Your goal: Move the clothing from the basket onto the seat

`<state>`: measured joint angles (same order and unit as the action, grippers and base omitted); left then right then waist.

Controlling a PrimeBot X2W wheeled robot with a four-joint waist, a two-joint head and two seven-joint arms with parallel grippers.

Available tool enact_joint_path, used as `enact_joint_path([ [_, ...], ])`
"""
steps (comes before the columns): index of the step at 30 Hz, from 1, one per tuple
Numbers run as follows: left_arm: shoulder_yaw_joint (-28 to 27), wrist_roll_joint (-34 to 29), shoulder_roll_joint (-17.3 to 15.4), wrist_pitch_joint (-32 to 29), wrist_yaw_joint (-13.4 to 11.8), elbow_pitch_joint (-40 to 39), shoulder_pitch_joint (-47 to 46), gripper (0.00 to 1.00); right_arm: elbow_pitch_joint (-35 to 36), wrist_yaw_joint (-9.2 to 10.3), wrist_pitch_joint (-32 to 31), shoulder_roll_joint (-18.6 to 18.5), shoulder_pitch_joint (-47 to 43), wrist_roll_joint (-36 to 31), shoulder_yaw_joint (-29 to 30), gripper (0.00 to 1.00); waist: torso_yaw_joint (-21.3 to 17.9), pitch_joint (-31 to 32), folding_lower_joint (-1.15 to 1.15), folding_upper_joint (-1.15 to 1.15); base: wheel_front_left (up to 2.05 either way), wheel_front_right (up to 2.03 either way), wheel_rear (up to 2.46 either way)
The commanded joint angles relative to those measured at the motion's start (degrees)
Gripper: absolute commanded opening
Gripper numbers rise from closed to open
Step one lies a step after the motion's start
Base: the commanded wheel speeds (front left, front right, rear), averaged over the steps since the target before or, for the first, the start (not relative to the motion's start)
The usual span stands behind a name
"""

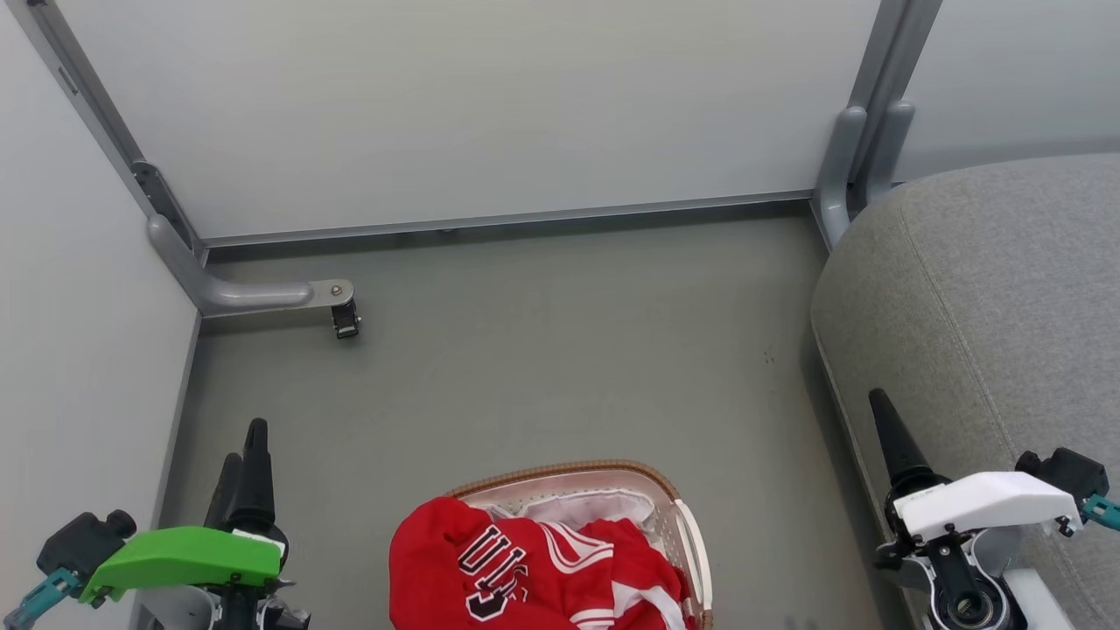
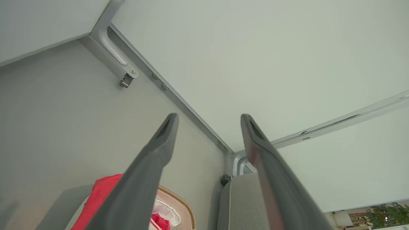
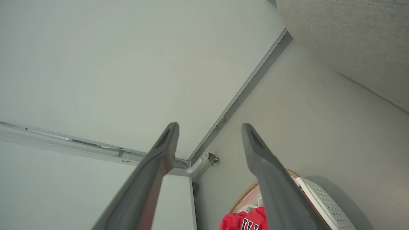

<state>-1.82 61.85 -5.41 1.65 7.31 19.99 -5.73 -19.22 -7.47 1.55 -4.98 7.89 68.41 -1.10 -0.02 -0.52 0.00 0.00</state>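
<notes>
The basket (image 1: 675, 495) stands on the floor at the bottom middle of the head view, brown rim and white liner showing. The red clothing (image 1: 542, 560) with white stripes and black-and-white lettering is heaped in it and spills over its left rim. The grey seat (image 1: 989, 306) fills the right side. My left gripper (image 1: 244, 441) hovers left of the basket and my right gripper (image 1: 882, 416) hovers at the seat's front edge. Both are open and hold nothing. The left wrist view has the gripper (image 2: 209, 118), clothing (image 2: 99, 198), basket (image 2: 179, 204) and seat (image 2: 239, 201). The right wrist view has the gripper (image 3: 209, 127), clothing (image 3: 243, 218) and basket (image 3: 322, 204).
Pale partition walls close off the back and left. A grey metal foot with a small caster (image 1: 346, 319) juts onto the floor at the back left. A grey post base (image 1: 853, 157) stands beside the seat's far corner. Grey floor (image 1: 560, 350) lies between basket and back wall.
</notes>
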Motion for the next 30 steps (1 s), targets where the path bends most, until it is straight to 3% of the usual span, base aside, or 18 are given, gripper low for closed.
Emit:
enact_joint_path([
  [1,0.06,-2.50,-0.77,0.59,0.12,-0.51,-1.82,1.00,0.25,-0.01,0.65,-0.81,1.78,-2.13,-0.52,1.00,0.00,0.00,0.00,0.00,0.00,0.00,0.00],
  [30,1.57,-27.92,-2.14,5.85,-0.16,4.84,-2.01,1.00,-5.30,-0.02,5.92,-2.59,4.30,-25.67,-6.80,1.00,-0.09,-0.20,0.00,0.00,0.00,0.00,0.00],
])
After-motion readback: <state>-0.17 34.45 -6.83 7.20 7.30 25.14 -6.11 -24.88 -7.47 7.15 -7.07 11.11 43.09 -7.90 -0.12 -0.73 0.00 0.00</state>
